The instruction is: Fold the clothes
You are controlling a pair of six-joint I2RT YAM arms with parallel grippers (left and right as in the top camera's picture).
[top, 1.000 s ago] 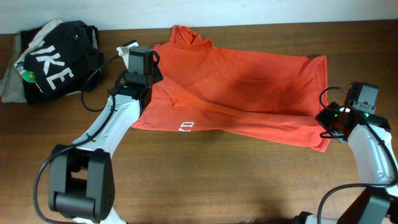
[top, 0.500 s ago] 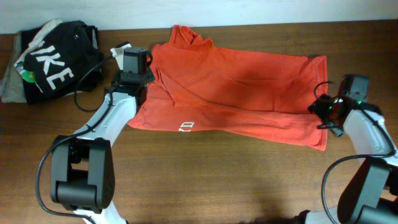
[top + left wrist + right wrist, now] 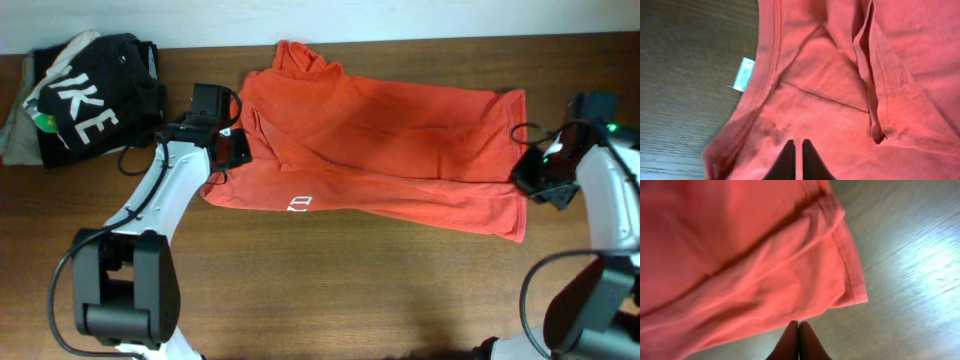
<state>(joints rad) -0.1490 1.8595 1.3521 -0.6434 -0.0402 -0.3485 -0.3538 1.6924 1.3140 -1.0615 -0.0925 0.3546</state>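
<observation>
The red-orange T-shirt (image 3: 380, 140) lies spread across the table, collar at the back left, its small white logo (image 3: 298, 204) near the front edge. My left gripper (image 3: 232, 150) is over the shirt's left side. In the left wrist view its fingers (image 3: 797, 143) stand shut with a hairline slit above the cloth (image 3: 840, 100), and a white label (image 3: 744, 74) sticks out at the hem. My right gripper (image 3: 535, 182) is at the shirt's right edge. Its fingers (image 3: 798, 324) are pressed together over bare wood, tips just at the hem (image 3: 740, 255). No cloth shows pinched in either.
A black garment with white letters (image 3: 90, 95) lies piled at the back left on a grey-beige one (image 3: 12, 135). Bare wooden table (image 3: 350, 290) runs along the front. The table's back edge meets a white wall behind the shirt.
The left gripper has moved toward the front, and the right gripper has barely moved. The shirt's left edge slid slightly left, then lay still.
</observation>
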